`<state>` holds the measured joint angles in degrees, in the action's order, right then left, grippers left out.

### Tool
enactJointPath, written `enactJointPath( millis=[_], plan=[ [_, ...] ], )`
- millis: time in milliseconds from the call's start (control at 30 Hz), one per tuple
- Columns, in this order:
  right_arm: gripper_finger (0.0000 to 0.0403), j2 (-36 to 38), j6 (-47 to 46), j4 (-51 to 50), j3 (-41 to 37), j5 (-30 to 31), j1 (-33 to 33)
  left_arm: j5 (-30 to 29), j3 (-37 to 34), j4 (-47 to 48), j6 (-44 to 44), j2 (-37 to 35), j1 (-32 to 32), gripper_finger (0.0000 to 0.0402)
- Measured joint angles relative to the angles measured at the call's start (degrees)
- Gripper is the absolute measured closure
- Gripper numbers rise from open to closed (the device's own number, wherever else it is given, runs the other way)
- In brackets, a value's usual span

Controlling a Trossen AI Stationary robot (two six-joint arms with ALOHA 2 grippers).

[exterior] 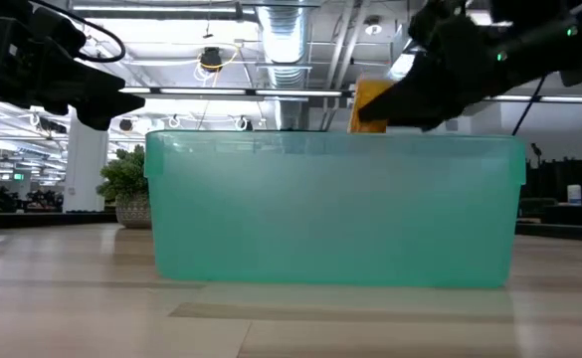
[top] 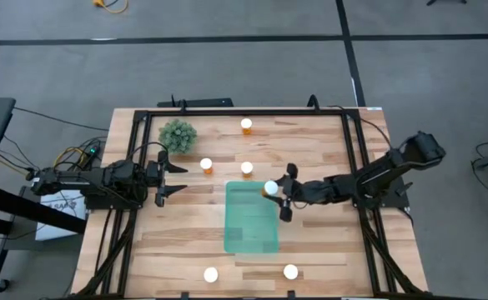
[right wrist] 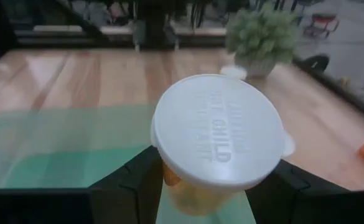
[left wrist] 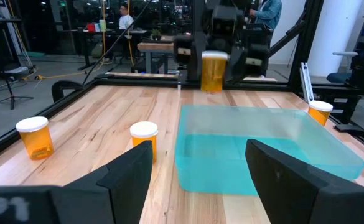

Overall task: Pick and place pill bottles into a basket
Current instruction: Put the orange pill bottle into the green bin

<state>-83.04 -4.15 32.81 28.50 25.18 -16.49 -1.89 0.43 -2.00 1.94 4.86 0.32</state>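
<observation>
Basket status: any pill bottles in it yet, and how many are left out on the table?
Nothing looks done: the basket appears empty. In hand: the right gripper holds one pill bottle above the basket's rim. Left: five bottles on the wood, at and. The left gripper waits open beside the plant.

High view: overhead, straight down, whole tabletop (top: 310, 150) and both arms in frame.
Low view: at tabletop height, level, very near the basket (exterior: 335, 209) wall, room behind.
Left wrist view: faces across the basket (left wrist: 262, 143) toward the opposite arm.
Right wrist view: very close on a capped pill bottle (right wrist: 218, 140), basket below it.
All four share the basket.
</observation>
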Motion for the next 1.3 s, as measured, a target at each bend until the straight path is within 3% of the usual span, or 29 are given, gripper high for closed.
enactJointPath(
  millis=[333, 600, 967, 1300],
  plan=[
    [0.0217, -11.4, -4.1, 7.3, 0.4, -1.2, 1.0, 0.0, 0.0, 0.0, 0.0, 0.0, 0.0, 0.0154],
    [0.0220, -16.2, -5.3, 10.0, 1.4, -3.4, 2.1, 0.0, 0.0, 0.0, 0.0, 0.0, 0.0, 0.0154],
    [0.0217, -18.6, -1.8, -3.8, 9.1, -8.6, 2.8, 0.0, 0.0, 0.0, 0.0, 0.0, 0.0, 0.0154],
    [0.0213, -18.2, 3.3, -6.3, 13.5, -8.6, 2.8, 0.0, 0.0, 0.0, 0.0, 0.0, 0.0, 0.0154]
  ],
)
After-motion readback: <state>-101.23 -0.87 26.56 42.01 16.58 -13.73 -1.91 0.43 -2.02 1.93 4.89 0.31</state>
